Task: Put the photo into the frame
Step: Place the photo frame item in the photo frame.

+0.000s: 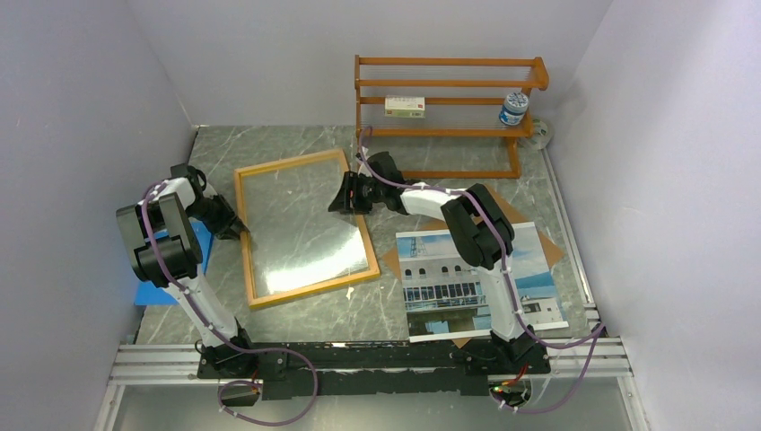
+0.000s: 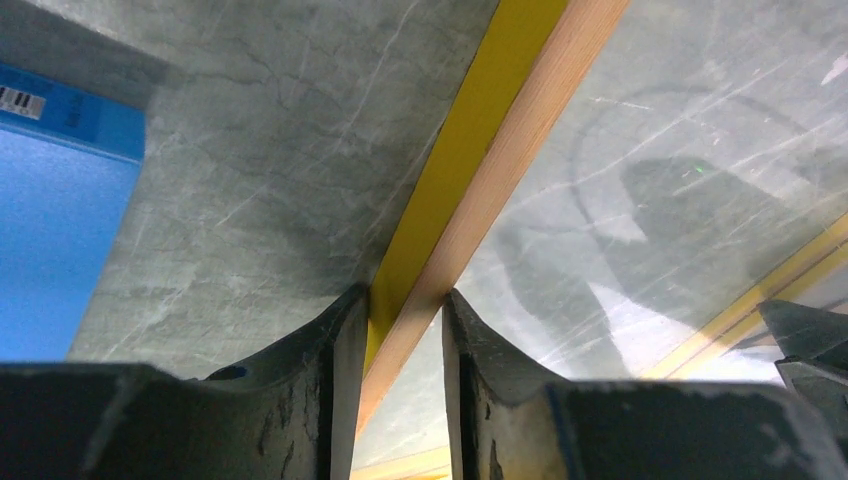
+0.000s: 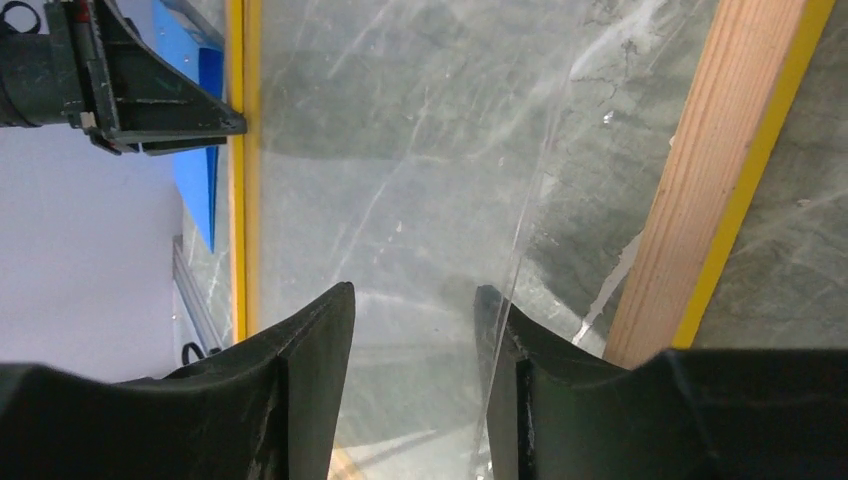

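The left jaws are closed on the left rail of the frame point(image 2: 470, 190). In the left wrist view the two fingers point(image 2: 335, 390) press this rail from both sides, with the yellow edge toward the left finger and the wood-coloured face toward the right one. It is not possible to tell if the rail is lifted from the counter point(image 2: 260, 170) or rests on it.

The right jaws are open. In the right wrist view their fingers point(image 3: 310, 380) stand apart with the edge of the clear pane point(image 3: 400, 150) between them, the right finger under it, and nothing is gripped. The right rail of the frame passes at 2 o'clock from them, just beside the right finger. A thin bright line on the pane runs down to the right finger; it is the pane's edge.

In the top view the frame point(image 1: 292, 162) lies a little to the left of the middle of the counter, with the wood-coloured side up. The left jaws are at its 9 o'clock and the right jaws at its 2 o'clock.

The photo point(image 1: 440, 296) is outside the frame, at 4 o'clock from it and near. It lies picture side up on a brown backing board point(image 1: 389, 262), and the right arm point(image 1: 485, 242) crosses above it.

A blue sheet point(image 1: 166, 292) lies at 8 o'clock from the frame, partly under the left arm point(image 1: 166, 242). At 1 o'clock, at the far wall, stands a wooden shelf rack point(image 1: 449, 85) with a small white box point(image 1: 405, 107) and a jar point(image 1: 513, 108) on it.
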